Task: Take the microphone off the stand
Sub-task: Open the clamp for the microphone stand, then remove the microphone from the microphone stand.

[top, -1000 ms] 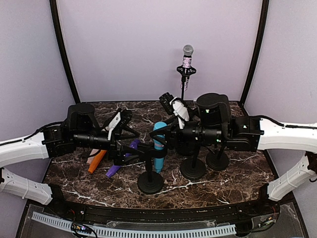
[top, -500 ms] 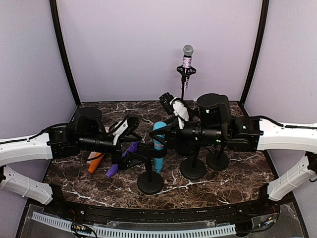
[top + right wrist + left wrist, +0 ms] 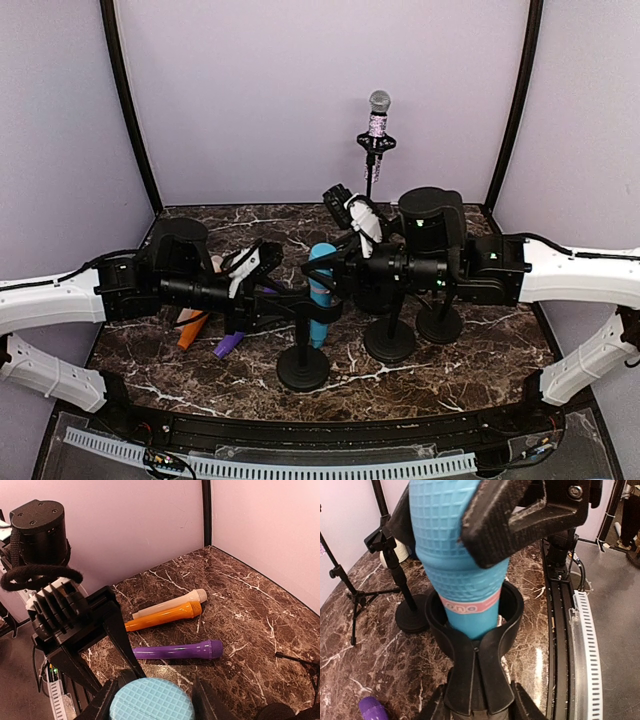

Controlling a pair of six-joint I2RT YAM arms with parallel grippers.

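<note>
One blue microphone [image 3: 322, 270] in one stand [image 3: 303, 370]; three loose microphones [image 3: 177, 650] beside.

Blue textured microphone [image 3: 451, 545] upright; seated in black stand [image 3: 476, 666] clip.

On the table [image 3: 470, 375], the microphone [image 3: 320, 290] sits in the clip of the stand [image 3: 303, 368], front centre. Three loose microphones [image 3: 165, 617] lie flat at its 9 o'clock, two more stands [image 3: 390, 340] rise at its 3 o'clock, and a tall stand [image 3: 371, 165] is behind at 1 o'clock.
</note>
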